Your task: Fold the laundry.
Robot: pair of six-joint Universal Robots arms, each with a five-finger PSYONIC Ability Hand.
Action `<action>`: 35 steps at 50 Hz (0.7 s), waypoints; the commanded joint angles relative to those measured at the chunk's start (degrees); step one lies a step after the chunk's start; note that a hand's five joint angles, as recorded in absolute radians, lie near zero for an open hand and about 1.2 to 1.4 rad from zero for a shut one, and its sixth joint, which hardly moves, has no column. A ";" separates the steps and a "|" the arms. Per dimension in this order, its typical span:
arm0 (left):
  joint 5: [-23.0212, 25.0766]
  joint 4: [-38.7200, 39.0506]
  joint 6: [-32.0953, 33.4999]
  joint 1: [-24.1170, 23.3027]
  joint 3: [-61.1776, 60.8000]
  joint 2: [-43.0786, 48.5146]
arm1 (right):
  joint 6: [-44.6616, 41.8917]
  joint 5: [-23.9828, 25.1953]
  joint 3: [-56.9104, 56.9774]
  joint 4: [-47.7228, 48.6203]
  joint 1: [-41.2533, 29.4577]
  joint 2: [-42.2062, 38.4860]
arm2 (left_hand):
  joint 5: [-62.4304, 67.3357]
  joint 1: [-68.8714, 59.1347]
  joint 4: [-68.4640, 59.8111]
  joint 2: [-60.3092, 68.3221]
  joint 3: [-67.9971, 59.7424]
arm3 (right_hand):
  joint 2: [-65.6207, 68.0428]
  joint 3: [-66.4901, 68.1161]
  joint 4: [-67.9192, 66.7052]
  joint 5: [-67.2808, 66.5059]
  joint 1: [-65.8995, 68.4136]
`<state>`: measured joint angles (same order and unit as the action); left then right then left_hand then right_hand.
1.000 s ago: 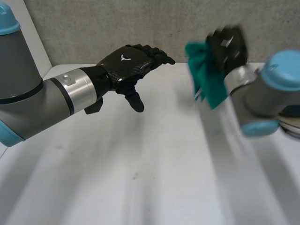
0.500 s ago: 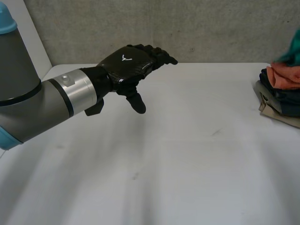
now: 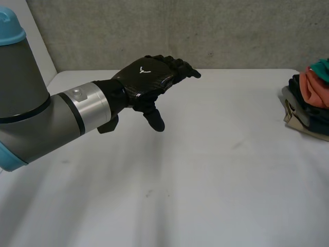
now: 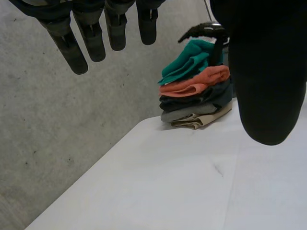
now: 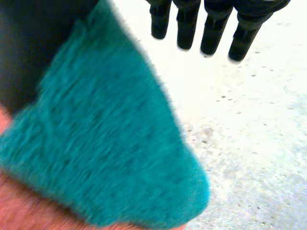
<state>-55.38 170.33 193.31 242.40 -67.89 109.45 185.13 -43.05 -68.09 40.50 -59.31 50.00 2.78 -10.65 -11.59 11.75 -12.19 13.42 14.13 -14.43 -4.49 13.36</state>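
Teal cloth (image 5: 110,143) rumpled atop folded stack (image 4: 196,103), right hand (image 5: 213,28) fingers straight, left hand (image 3: 146,77) fingers relaxed, empty

Folded laundry sits in one stack (image 3: 308,110) at the right edge of the table (image 3: 205,170). Bottom to top: beige cloth (image 4: 199,120), grey cloth (image 4: 178,114), dark navy cloth (image 4: 196,99), orange cloth (image 4: 194,84), teal cloth (image 4: 189,62). The teal cloth lies rumpled, less flat than the layers below, overlapping the orange cloth.
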 commanded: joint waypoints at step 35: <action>-24.67 1.05 -12.61 9.14 -4.95 -18.21 | -12.33 -34.38 -16.27 -31.19 -32.08 40.00 | -1.38 -0.75 0.20 -0.36 0.80 | -3.42 -4.13 4.43 4.49 -3.36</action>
<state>-67.37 171.57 180.71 246.07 -67.48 94.73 172.61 -77.09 -75.66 7.64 -79.58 89.95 2.78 -10.64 -11.59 11.75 -12.19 12.13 12.18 -12.38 -2.71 13.01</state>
